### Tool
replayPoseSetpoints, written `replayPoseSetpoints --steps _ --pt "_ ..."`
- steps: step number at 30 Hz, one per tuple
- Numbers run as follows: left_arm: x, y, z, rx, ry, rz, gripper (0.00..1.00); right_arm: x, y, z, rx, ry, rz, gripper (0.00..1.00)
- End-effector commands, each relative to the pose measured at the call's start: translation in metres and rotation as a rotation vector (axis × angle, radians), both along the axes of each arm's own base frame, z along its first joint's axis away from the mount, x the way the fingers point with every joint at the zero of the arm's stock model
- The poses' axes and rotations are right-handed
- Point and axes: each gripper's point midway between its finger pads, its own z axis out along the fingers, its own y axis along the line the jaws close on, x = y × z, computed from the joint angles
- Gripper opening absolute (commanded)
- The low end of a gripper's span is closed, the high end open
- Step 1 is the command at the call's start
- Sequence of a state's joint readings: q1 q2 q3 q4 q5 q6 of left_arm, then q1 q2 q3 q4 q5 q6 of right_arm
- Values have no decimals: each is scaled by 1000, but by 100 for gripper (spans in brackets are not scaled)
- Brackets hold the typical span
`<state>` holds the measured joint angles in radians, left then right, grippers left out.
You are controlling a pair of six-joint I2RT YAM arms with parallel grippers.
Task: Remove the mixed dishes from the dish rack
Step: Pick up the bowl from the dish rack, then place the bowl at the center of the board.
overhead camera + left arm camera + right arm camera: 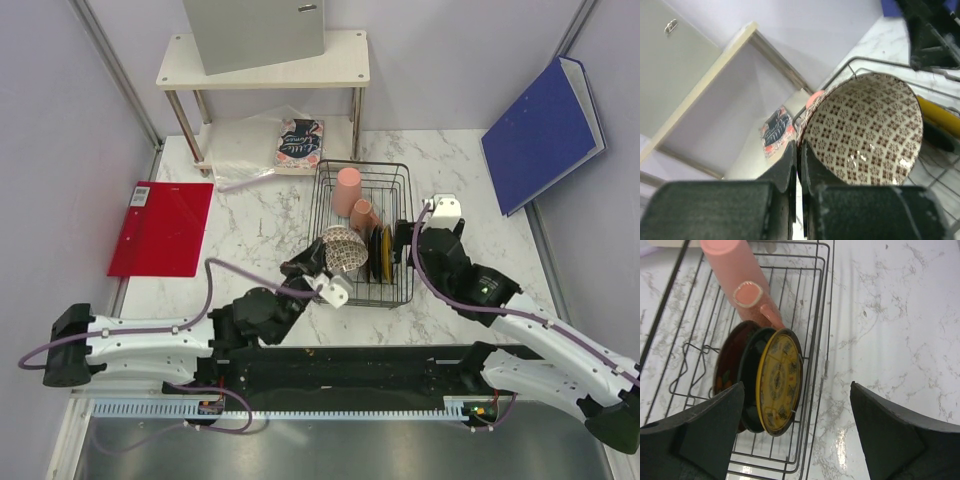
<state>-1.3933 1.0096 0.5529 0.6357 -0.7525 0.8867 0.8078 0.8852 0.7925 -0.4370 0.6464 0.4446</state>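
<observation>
The dark wire dish rack (398, 178) stands mid-table. Inside it are a tall pink cup (347, 190), a small pink mug (364, 215) and three plates on edge (381, 255). The speckled patterned bowl (343, 248) is tipped on its side at the rack's near left. My left gripper (318, 268) is shut on its rim; the left wrist view shows the jaws (799, 150) pinching the rim of the bowl (865, 130). My right gripper (405, 240) is open and empty at the rack's right side. In its wrist view it (797, 387) straddles the black-yellow plate (780, 380), with the red floral plate (727, 365) behind.
A white two-tier shelf (262, 65) with a grey box stands at the back. A patterned book (299, 143) lies under it. A red folder (162, 228) lies at the left. A blue binder (545, 135) leans at the right. Walls close in both sides.
</observation>
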Motion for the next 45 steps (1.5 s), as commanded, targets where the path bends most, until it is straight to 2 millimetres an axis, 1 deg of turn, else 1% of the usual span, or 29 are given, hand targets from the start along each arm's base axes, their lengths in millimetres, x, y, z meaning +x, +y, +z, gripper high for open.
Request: replayPoseSetpoints --steps 1,2,3,4,5,7,8,9,10,11,12,13,14,16,17,18,19,20,23,26,27,29,31,32,35,37,38,41,45 --pt "9 13 64 -348 295 131 2 2 11 51 89 -81 48 86" --pt "14 9 60 -330 376 123 2 2 13 56 95 -84 55 84" --pt "13 0 58 -339 524 141 2 2 15 59 98 -83 64 82" --pt "14 -3 57 -338 598 153 2 1 19 61 105 -79 84 78" --pt "19 -10 57 -395 701 155 2 1 21 66 107 -81 96 77" --pt "22 -19 68 -398 815 169 2 0 22 71 124 -85 104 76" --pt "25 -26 72 -425 890 124 2 -1 22 75 144 -89 102 75" --pt "27 -28 90 -511 942 99 2 -4 20 82 165 -106 101 76" --pt "30 -31 82 -513 1007 108 2 -6 18 86 181 -114 97 76" --pt "38 -29 82 -547 1087 87 2 -7 15 92 196 -129 89 77" --pt "42 -31 88 -612 1148 82 2 -11 10 102 229 -153 80 77" --pt "46 -32 77 -609 1205 110 2 -12 8 107 243 -165 75 77" --pt "51 -31 73 -630 1251 120 2 -14 4 115 262 -181 61 77" --pt "56 -31 65 -628 1267 165 2 -17 -3 127 297 -197 35 77" --pt "60 -32 52 -610 1292 203 2 -19 -7 134 306 -198 21 77" --pt "59 -34 46 -609 1317 217 2 -17 -9 137 310 -196 -4 77" --pt "60 -35 40 -604 1331 227 2 -17 -9 139 313 -192 -6 77" --pt "60 -38 35 -602 1347 235 2 -18 -9 148 320 -194 -4 77" --pt "62 -39 18 -589 1372 277 2 -9 8 151 293 -141 24 77" --pt "63 -38 14 -593 1374 293 2 -2 18 149 238 -89 29 77" --pt "62 -38 14 -595 1373 295 2 6 26 138 200 -54 27 76" --pt "63 -36 16 -603 1365 298 2 12 38 127 164 -13 50 73" --pt "63 -34 18 -609 1356 297 2 14 46 121 156 14 74 72" --pt "63 -33 19 -612 1348 300 2 15 54 115 152 42 98 72" --pt "63 -29 20 -615 1325 303 2 15 67 100 138 97 138 71" --pt "63 -27 24 -630 1308 290 2 15 69 95 139 114 141 70" --pt "62 -26 21 -627 1305 298 2 14 69 90 134 122 142 70" --pt "62 -24 22 -636 1295 292 2 14 68 85 130 132 134 68" --pt "61 -22 23 -640 1290 287 2 12 78 75 126 176 168 65"
